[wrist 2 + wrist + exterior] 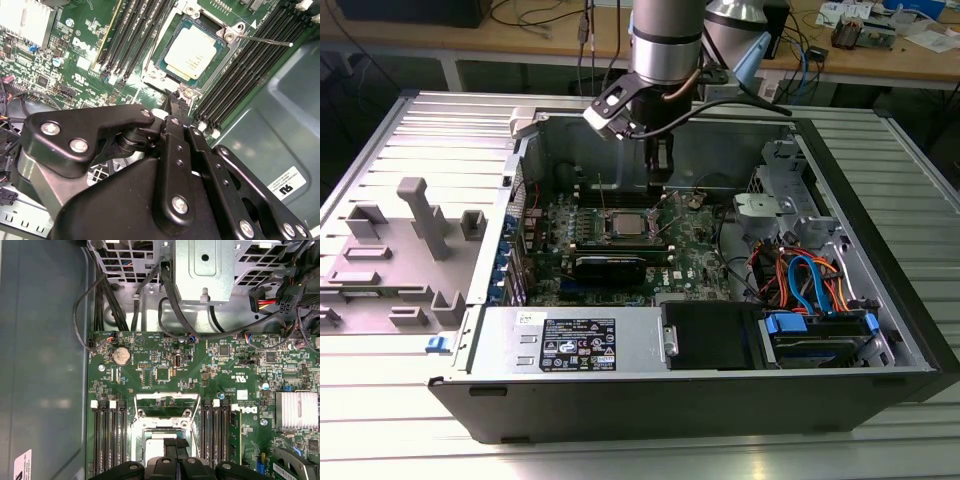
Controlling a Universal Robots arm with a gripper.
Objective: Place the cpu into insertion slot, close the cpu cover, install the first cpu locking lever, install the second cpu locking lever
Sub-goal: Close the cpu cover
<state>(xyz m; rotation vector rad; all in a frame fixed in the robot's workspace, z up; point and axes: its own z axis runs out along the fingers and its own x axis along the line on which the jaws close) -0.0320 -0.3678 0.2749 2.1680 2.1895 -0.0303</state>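
1. One claw (175, 102), fingers pressed together and holding nothing, hangs just beside the slot (150, 75).
2. Cpu (192, 52) lies flat in the slot, with the cover (216, 61) still open.
3. One thin lever (265, 41) juts from the slot's corner across the memory slots (245, 70).
4. Open case (720, 400) rests on a ribbed surface (620, 460).
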